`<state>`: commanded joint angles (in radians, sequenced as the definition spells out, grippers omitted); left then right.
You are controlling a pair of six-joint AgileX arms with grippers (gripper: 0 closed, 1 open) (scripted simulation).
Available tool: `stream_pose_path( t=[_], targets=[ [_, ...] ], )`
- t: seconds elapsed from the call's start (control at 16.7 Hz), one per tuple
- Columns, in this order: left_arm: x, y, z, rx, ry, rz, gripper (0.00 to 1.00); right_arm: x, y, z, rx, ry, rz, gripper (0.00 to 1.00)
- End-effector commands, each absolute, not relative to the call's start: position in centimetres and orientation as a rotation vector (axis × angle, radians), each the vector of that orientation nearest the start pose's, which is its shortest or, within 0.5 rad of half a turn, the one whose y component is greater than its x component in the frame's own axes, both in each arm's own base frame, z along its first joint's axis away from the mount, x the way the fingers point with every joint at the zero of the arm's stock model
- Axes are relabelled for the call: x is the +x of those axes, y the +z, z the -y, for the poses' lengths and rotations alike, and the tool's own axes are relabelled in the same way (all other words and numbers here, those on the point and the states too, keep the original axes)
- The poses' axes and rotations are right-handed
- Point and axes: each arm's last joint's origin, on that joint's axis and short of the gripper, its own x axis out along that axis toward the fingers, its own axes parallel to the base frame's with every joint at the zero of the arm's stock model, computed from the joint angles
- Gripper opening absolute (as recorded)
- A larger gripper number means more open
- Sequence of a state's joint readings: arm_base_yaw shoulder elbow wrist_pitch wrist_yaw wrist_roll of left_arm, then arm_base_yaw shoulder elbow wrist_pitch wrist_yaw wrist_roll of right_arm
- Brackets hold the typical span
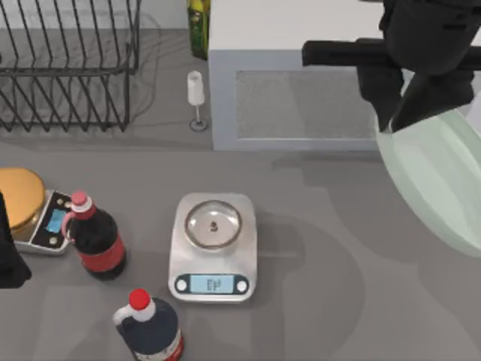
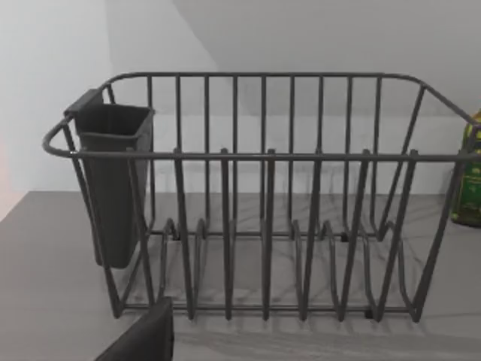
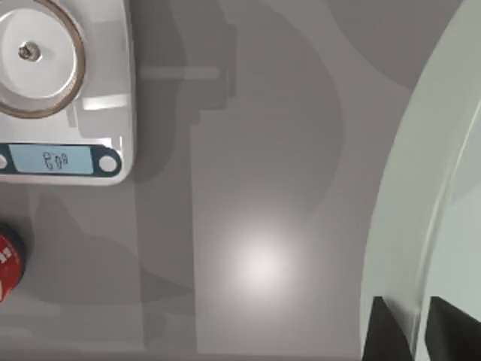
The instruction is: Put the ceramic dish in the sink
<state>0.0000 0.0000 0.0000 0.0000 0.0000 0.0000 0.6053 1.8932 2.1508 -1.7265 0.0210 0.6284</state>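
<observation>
Clamped on the rim, the right gripper point(image 1: 396, 124) pinches the large, round, pale mint-green ceramic dish point(image 1: 443, 184) at its edge near the top view's right, over the grey-white microwave box point(image 1: 293, 98); in the right wrist view two dark fingers point(image 3: 387, 331) straddle the low raised rim. That dish hangs tilted above the grey table point(image 1: 323, 248), clear of the white kitchen scale with its steel pan point(image 1: 213, 247). It looks stiff, glazed and slick, heavy for an edge pinch and liable to chip if it slips, so the rim is the only hold. Left arm point(image 1: 9, 252) sits parked at the left edge, facing the dark wire dish rack point(image 2: 263, 203); whether its fingers are apart I cannot tell.
</observation>
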Motion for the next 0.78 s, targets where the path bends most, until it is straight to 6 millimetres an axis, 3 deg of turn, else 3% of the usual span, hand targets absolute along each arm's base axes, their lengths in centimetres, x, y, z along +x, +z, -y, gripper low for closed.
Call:
stream_pose_path(
  t=[0.18,0.36,0.6,0.78],
  targets=[
    [10.6,16.0,0.1,0.0,0.0,0.0,1.0,27.8,37.2,-20.0,0.043,0.021,-1.477,0.0],
    [10.6,16.0,0.1,0.0,0.0,0.0,1.0,29.3,37.7,-18.2,0.047,-0.007,-1.452,0.0],
    [10.6,16.0,0.1,0.0,0.0,0.0,1.0,34.7,37.9,-12.1,0.075,-0.093,-1.404,0.0],
    [10.6,16.0,0.1,0.0,0.0,0.0,1.0,40.2,35.3,-5.5,0.092,-0.158,-1.419,0.0]
  ],
)
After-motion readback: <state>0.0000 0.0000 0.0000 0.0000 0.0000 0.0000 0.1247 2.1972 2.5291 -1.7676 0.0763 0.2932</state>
